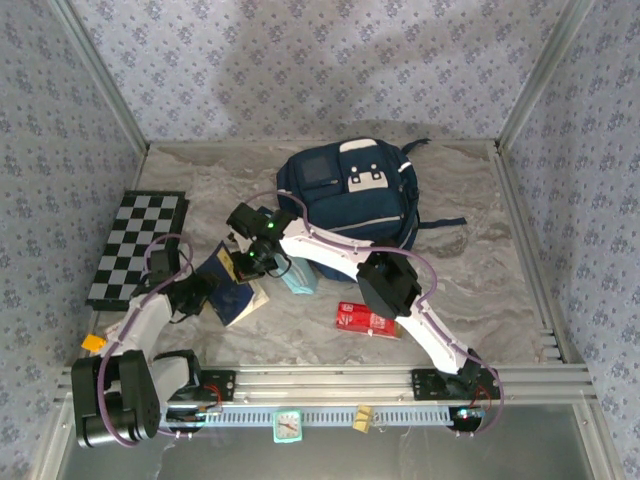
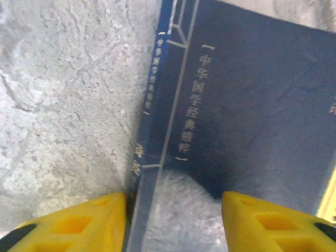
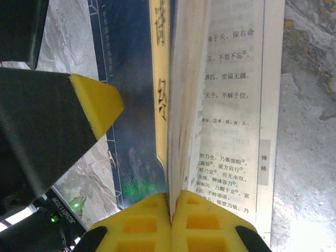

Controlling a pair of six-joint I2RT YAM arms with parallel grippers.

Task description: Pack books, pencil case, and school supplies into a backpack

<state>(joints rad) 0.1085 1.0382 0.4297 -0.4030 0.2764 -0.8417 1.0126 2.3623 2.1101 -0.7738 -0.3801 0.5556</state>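
Observation:
The navy backpack (image 1: 350, 195) lies at the back middle of the table. In front of it on the left, a single navy book lies partly open. My right gripper (image 3: 170, 210) (image 1: 252, 262) is shut on a thin sheaf of pages of the navy book (image 3: 128, 79), which hangs splayed open and shows a printed page (image 3: 231, 105). My left gripper (image 2: 176, 223) (image 1: 205, 295) is open, its fingers straddling the spine edge of the same navy book (image 2: 247, 105) lying on the table. The pale teal pencil case (image 1: 298, 281) lies beside the book. The red box of school supplies (image 1: 367, 320) lies further right.
A black-and-white chessboard (image 1: 135, 245) lies along the left wall. The marbled tabletop (image 1: 500, 260) is bare to the right of the backpack. A metal rail (image 1: 330, 385) runs along the near edge. A yellow finger (image 3: 97, 102) of the left gripper stands close by in the right wrist view.

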